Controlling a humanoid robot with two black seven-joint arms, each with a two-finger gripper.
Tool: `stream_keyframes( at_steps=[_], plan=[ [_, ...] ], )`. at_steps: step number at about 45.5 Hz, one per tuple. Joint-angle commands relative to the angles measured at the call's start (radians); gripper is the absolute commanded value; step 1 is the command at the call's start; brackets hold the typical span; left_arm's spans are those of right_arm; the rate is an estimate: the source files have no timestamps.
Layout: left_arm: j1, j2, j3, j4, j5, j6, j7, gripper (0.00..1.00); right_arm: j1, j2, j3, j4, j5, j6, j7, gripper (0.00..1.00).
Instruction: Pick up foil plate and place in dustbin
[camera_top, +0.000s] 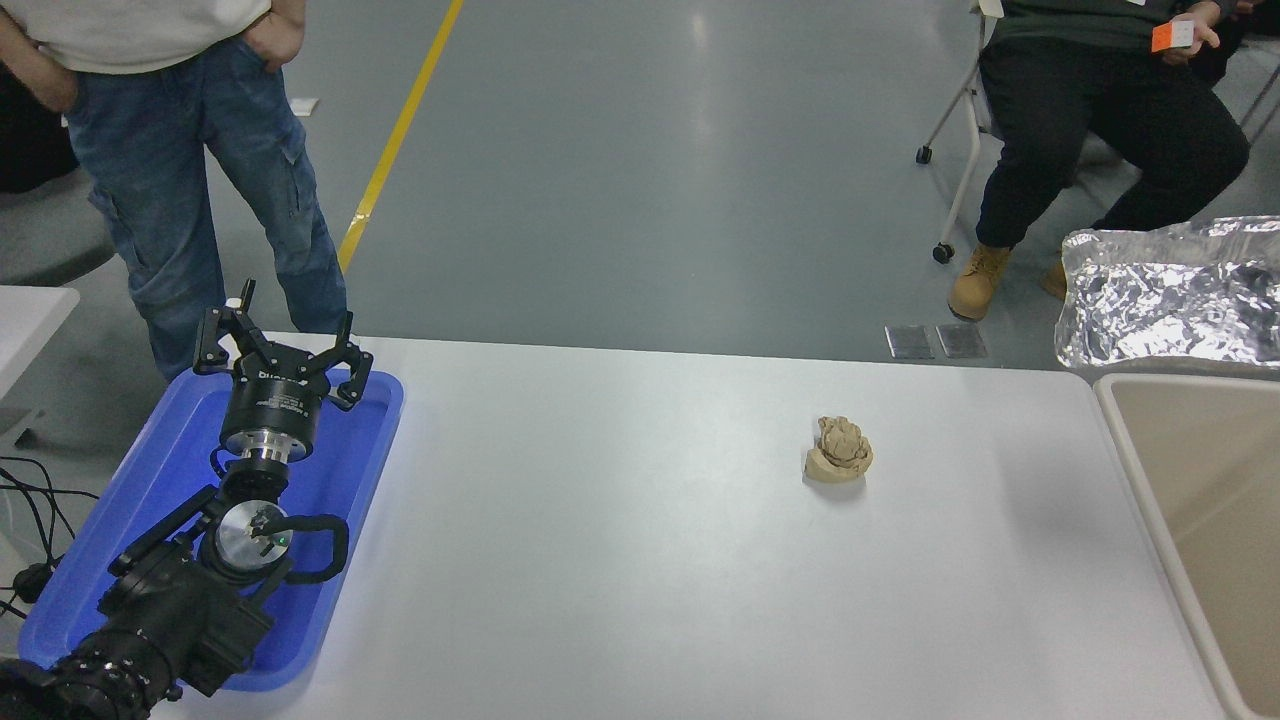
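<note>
The foil plate (1170, 295) is a crinkled silver tray, seen at the right edge of the head view. It hangs in the air just above the far rim of the beige dustbin (1150, 470), and part of it runs out of the picture. What holds it lies past the right edge, so my right gripper is out of view. My left gripper (282, 345) is parked open over the blue tray at the lower left, with nothing between its fingers.
A crumpled tan paper ball (839, 450) lies on the white table (620, 540) right of centre. The blue tray (330, 500) sits at the table's left end. One person stands at the far left (190, 130) and another sits at the far right (1100, 100).
</note>
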Motion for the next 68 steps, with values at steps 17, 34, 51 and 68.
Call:
stream_keyframes(
  at_steps=[17,34,51,68],
  plan=[
    [0.000,0.000,0.000,0.000,0.000,0.000,0.000,1.00,-0.336,-0.044,0.137,-0.050,0.019,-0.277,-0.175,0.00],
    [0.000,0.000,0.000,0.000,0.000,0.000,0.000,1.00,-0.447,-0.044,0.222,-0.052,0.020,-0.289,-0.244,0.00],
    [0.000,0.000,0.000,0.000,0.000,0.000,0.000,1.00,-0.513,-0.018,0.263,-0.052,0.020,-0.338,-0.327,0.00],
    [0.000,0.000,0.000,0.000,0.000,0.000,0.000,1.00,-0.516,-0.001,0.302,-0.052,0.046,-0.390,-0.324,0.61]
  ],
)
